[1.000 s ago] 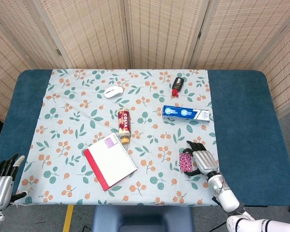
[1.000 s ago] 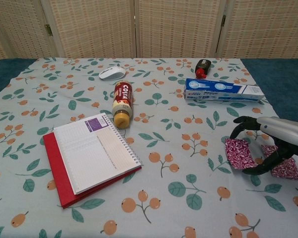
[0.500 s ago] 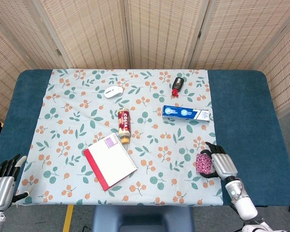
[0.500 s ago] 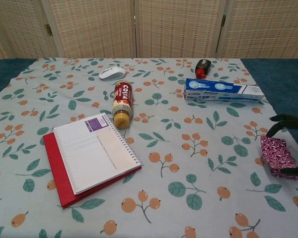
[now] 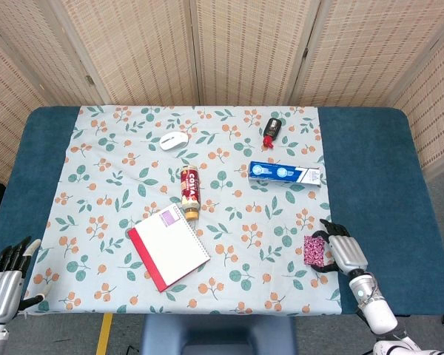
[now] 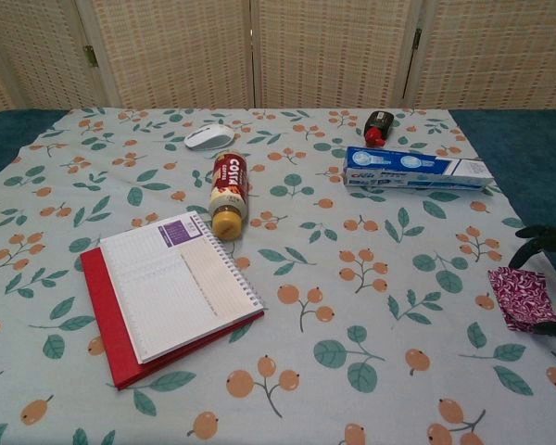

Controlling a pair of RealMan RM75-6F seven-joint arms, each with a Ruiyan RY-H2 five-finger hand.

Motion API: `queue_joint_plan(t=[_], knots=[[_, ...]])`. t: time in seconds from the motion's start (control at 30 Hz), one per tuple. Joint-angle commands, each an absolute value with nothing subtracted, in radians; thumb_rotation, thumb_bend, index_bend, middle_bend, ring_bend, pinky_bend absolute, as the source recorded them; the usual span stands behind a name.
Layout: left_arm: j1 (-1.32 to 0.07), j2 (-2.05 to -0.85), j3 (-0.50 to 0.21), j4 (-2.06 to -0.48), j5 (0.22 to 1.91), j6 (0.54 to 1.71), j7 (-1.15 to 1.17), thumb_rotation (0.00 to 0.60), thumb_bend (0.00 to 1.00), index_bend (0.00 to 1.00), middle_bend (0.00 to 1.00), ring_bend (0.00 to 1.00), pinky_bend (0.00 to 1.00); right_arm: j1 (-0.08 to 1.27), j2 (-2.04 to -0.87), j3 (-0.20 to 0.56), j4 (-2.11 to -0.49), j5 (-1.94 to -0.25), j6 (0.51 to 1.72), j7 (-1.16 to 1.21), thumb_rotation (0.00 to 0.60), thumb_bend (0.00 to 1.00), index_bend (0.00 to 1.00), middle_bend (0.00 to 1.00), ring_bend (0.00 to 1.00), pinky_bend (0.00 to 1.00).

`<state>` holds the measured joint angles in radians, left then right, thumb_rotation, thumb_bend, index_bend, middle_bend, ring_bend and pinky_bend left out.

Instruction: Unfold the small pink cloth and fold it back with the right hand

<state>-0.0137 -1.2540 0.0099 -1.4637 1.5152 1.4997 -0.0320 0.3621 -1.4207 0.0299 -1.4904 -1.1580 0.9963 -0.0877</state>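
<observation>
From the head view, the small pink cloth [image 5: 314, 251] lies as a compact folded square near the tablecloth's [image 5: 118, 177] right edge, the right hand [image 5: 344, 251] arched beside it, fingers apart, gripping nothing; the left hand [image 5: 4, 285] idles open. The chest view shows the cloth flat, so folding looks nearly finished.

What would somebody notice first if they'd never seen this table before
Probably the red notebook lying under a white spiral notepad at the front of the leafy tablecloth, with a coffee bottle on its side just behind it. Next, the right hand at the cloth's right edge, its fingers arched beside a small pink cloth. A blue toothpaste box lies further back.
</observation>
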Motion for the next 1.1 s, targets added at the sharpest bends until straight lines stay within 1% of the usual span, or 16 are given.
queue_joint_plan(t=[0.03, 0.53, 0.7, 0.83, 1.1], knots=[[-0.014, -1.255, 0.010, -1.463, 1.516, 1.499, -0.033, 0.600, 0.29, 0.11, 0.06, 0.10, 0.00, 0.362, -1.422, 0.031, -1.490, -1.160, 0.995, -0.090, 0.521, 0.21, 0.26, 0.06, 0.00, 0.00], [-0.012, -1.258, 0.010, -1.450, 1.513, 1.499, -0.046, 0.600, 0.29, 0.11, 0.06, 0.10, 0.00, 0.359, -1.421, 0.035, -1.496, -1.155, 0.989, -0.104, 0.523, 0.21, 0.19, 0.06, 0.00, 0.00], [-0.013, -1.258, 0.009, -1.451, 1.514, 1.500, -0.046, 0.600, 0.29, 0.11, 0.06, 0.10, 0.00, 0.350, -1.411, 0.034, -1.510, -1.167, 1.004, -0.099, 0.521, 0.21, 0.19, 0.06, 0.00, 0.00], [-0.014, -1.255, 0.004, -1.456, 1.515, 1.505, -0.045, 0.600, 0.29, 0.11, 0.06, 0.10, 0.00, 0.319, -1.368, 0.034, -1.556, -1.225, 1.091, -0.090, 0.522, 0.21, 0.19, 0.06, 0.00, 0.00], [-0.016, -1.261, -0.006, -1.460, 1.525, 1.527, -0.035, 0.600, 0.29, 0.11, 0.06, 0.10, 0.00, 0.198, -1.271, 0.020, -1.632, -1.407, 1.403, -0.110, 0.526, 0.21, 0.19, 0.07, 0.00, 0.00]])
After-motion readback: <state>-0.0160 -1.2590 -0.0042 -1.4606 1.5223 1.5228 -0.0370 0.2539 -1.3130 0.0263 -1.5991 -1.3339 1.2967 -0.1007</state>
